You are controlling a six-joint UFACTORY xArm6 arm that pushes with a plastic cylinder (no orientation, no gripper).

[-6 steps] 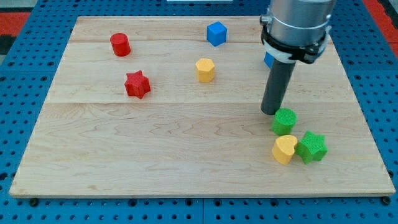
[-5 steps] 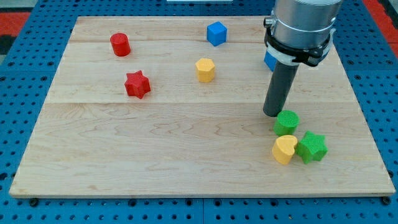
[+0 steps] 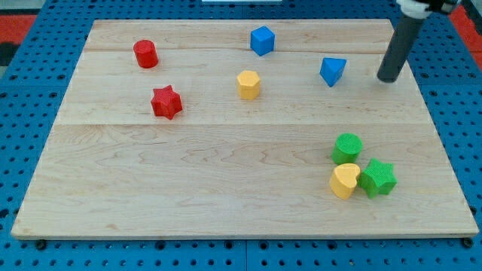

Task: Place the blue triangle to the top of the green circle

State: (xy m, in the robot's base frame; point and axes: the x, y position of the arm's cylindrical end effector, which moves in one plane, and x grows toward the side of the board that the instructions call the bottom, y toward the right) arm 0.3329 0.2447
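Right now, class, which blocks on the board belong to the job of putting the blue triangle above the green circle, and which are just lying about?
Job: blue triangle, green circle, my tip.

Lying about: blue cube, red cylinder, red star, yellow hexagon, yellow heart, green star.

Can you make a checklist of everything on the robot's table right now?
Surface: wooden board, flat.
Job's things: blue triangle sits toward the view's top of green circle, with a gap between.
Clutter: blue cube, red cylinder, red star, yellow hexagon, yellow heart, green star.
Grippers: none; my tip is right of the triangle, apart.
Cables: nothing seen.
Surroundings: blue pegboard.
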